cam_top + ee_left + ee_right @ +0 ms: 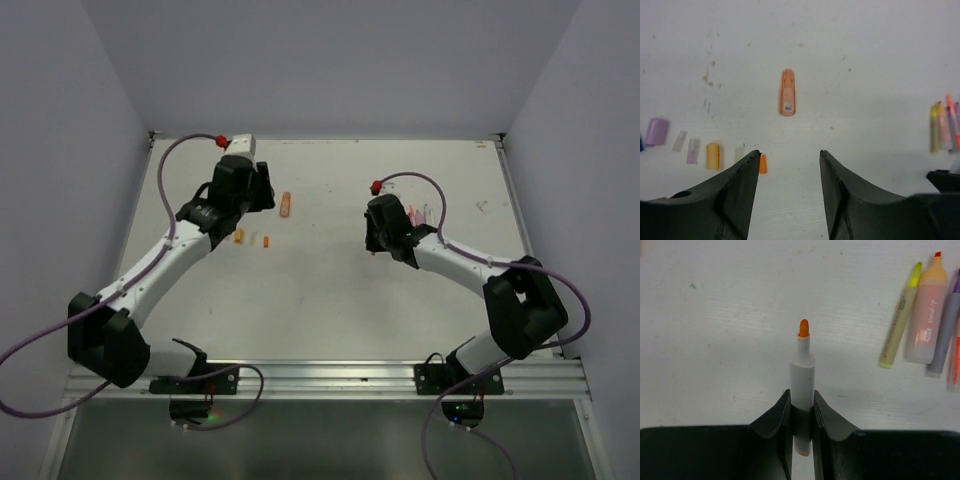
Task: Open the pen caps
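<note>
Right gripper (pixel 802 399), arm folded inward, is clamped on an uncapped orange-tipped pen (pixel 802 372). Left gripper (pixel 790 160), arm extended, is high over the table with jaws apart; loose caps (pixel 713 155) lie in a row beside it.

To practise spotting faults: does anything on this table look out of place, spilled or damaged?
Nothing is spilled or broken. Small brownish smudges mark the table, and one orange pen lies alone, apart from the row of caps and the bunch of uncapped pens. The right tool grips a grey pen.

Grey pen (pixel 802 375) with orange tip, peach-orange pen (pixel 787 92), lilac cap (pixel 657 131), yellow cap (pixel 713 155), orange cap (pixel 763 163), white table (pixel 865 50)
</note>
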You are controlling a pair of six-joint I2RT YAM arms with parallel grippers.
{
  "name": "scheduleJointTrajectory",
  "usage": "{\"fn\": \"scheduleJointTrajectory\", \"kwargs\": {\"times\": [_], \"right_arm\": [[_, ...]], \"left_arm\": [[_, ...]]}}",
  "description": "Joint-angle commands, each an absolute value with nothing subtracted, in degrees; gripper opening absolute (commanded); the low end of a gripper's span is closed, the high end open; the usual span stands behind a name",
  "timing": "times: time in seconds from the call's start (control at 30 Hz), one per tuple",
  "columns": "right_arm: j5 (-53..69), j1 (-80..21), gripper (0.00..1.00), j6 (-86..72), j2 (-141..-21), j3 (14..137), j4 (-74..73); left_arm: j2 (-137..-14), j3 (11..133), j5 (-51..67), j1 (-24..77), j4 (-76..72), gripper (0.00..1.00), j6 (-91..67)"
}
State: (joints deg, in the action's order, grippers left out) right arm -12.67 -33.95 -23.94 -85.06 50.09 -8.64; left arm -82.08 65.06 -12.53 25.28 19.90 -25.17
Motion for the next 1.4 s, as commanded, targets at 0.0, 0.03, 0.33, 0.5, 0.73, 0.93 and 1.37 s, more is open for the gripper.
{"fn": "scheduleJointTrajectory", "kwargs": {"times": [0.0,0.03,0.33,0.5,0.73,0.93,1.37], "right_arm": [[-17.75,-31.38,0.06,-26.11,-90.68,56.15,-13.18],[-17.93,-30.77,0.07,-26.10,-91.83,58.34,-13.71],[-20.83,-26.02,0.12,-24.70,-103.70,66.44,-15.64],[-21.79,-24.79,0.20,-23.91,-107.84,69.78,-16.87],[-24.17,-24.43,0.22,-23.73,-111.36,72.68,-18.72],[-24.26,-24.43,0.34,-23.99,-112.24,73.39,-19.16],[-17.59,-24.78,0.51,-23.82,-94.87,71.02,-17.32]], "left_arm": [[-72.10,67.33,-16.25,25.23,21.44,0.56,-25.93],[-70.24,67.06,-18.09,25.22,22.23,0.59,-25.67],[-52.57,61.88,-30.57,24.61,26.54,1.00,-21.80],[-46.25,57.05,-36.29,24.52,26.20,1.00,-17.76],[-46.40,48.09,-35.25,24.43,24.08,1.00,-17.14],[-50.18,46.32,-32.17,23.29,23.03,1.00,-17.23],[-58.77,49.30,-20.58,22.50,23.99,1.00,-19.06]]}}
